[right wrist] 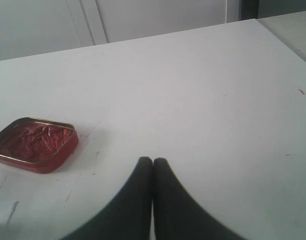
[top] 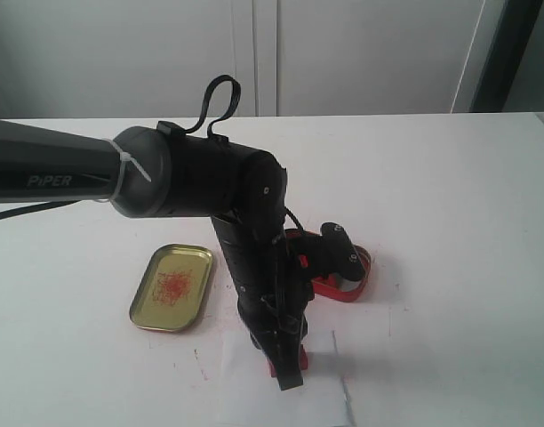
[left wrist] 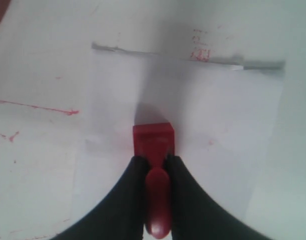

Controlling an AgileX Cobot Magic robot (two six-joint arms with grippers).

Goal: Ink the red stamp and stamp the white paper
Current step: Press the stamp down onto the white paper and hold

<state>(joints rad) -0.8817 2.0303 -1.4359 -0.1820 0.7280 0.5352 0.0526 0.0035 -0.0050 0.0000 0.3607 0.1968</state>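
Left end effector, part-closed, grips the red stamp over the middle of the white paper; ink tin at one o'clock. Inking looks done; imprint unconfirmed. Right end effector pinched closed, empty.

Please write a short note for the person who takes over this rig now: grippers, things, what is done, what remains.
Left gripper: shut on the small bright-red plastic stamp, by its knob.
Right gripper: shut, empty.
Stamp base is over the thin white paper sheet, on it or just above; contact unclear.
Oval red ink tin open, gold-coloured metal lid lying apart.
Done: stamp at the paper; inking cannot be confirmed.
Left: press, lift, check print.
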